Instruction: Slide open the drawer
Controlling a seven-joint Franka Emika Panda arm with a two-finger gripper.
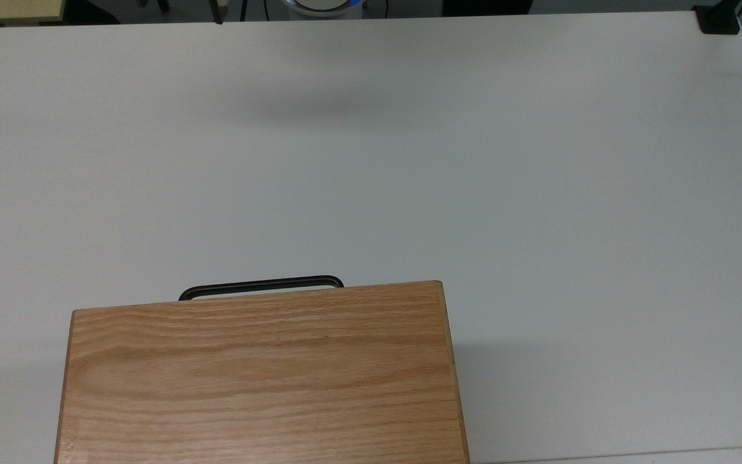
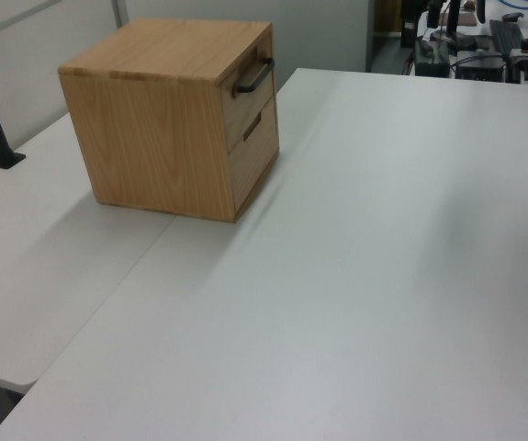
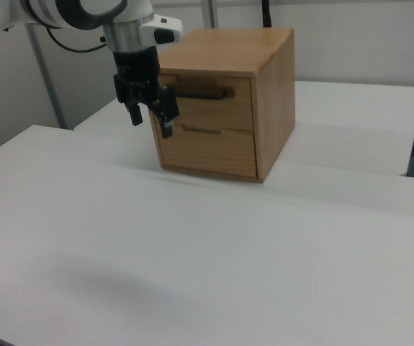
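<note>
Hanging above table [image 3: 192, 245]: gripper [image 3: 150, 121], fingers apart; drawer [image 3: 210, 104] closed.

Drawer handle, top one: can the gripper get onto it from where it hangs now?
Probably yes. The gripper, fingers apart, hangs away from the drawer, higher than its black handle, with only bare table around it.

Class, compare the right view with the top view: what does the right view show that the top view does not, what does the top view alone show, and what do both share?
Right view alone: the gripper hanging open in front of the cabinet, away from the upper drawer, plus a lower drawer front beneath it.

Top view alone: the cabinet top seen flat from above, and a black clamp at a table corner.

Both: the wooden cabinet, the black bar handle and the white table. The upper drawer looks closed.
</note>
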